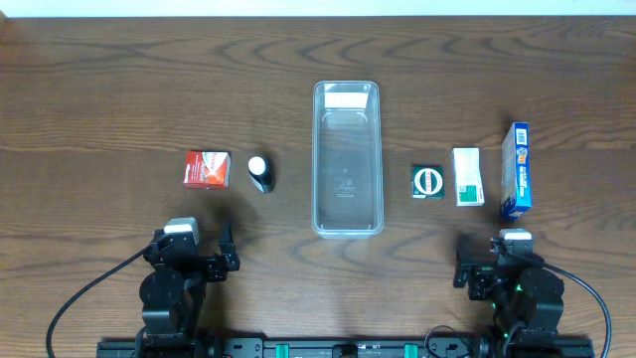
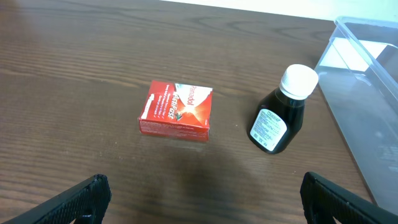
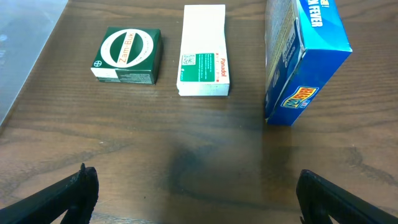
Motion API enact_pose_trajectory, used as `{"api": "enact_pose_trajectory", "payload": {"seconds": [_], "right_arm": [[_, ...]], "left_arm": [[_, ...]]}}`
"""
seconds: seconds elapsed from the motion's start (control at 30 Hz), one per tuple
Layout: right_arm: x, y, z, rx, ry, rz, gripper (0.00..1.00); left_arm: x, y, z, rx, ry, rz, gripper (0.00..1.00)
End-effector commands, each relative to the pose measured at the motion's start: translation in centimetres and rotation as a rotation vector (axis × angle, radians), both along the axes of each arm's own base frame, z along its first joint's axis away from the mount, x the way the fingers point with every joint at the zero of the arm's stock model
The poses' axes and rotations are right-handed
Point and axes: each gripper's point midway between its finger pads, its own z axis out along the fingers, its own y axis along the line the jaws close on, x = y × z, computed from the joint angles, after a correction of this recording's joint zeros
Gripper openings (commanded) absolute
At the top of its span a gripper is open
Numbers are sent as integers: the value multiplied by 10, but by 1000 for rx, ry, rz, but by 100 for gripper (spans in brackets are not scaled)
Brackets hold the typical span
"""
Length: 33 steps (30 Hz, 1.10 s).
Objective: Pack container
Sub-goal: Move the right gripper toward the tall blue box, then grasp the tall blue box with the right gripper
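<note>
The clear plastic container point(image 1: 347, 159) lies lengthwise at the table's middle and is empty; its corner shows in the left wrist view point(image 2: 367, 81). Left of it stand a dark bottle with a white cap point(image 1: 260, 174) point(image 2: 280, 115) and a red box point(image 1: 207, 169) point(image 2: 176, 111). Right of it lie a green box point(image 1: 428, 182) point(image 3: 127, 55), a white-and-green box point(image 1: 467, 176) point(image 3: 203, 51) and a blue-and-white carton point(image 1: 515, 171) point(image 3: 301, 59). My left gripper point(image 1: 221, 261) point(image 2: 202, 198) is open and empty, near the front edge. My right gripper point(image 1: 475, 268) point(image 3: 198, 194) is open and empty, in front of the boxes.
The dark wooden table point(image 1: 119, 89) carries everything. A black rail point(image 1: 338, 348) with the arm bases runs along the front edge. Cables loop from both arms at the front corners.
</note>
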Motion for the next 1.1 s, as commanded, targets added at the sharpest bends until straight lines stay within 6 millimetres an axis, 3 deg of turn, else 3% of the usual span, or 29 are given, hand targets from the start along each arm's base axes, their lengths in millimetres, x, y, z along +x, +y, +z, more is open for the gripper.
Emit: {"api": "enact_pose_trajectory", "payload": {"seconds": [0.0, 0.23, 0.47, 0.63, 0.77, 0.93, 1.07], "right_arm": [[0, 1, -3, -16, 3, 14, 99], [15, 18, 24, 86, -121, 66, 99], [17, 35, 33, 250, -144, 87, 99], [24, 40, 64, 299, -237, 105, 99], [26, 36, 91, 298, -237, 82, 99], [36, 11, 111, 239, -64, -76, 99], [62, -5, 136, 155, 107, -134, 99]], "left_arm": [[0, -2, -7, -3, 11, -9, 98], [0, -2, -7, -3, 11, -9, 98], [0, -2, -7, -3, 11, -9, 98], [0, -2, -7, -3, 11, -9, 98], [0, -2, -7, -3, 11, -9, 98], [0, -2, -7, -3, 11, -9, 98], [0, -2, -7, -3, 11, -9, 98]]}}
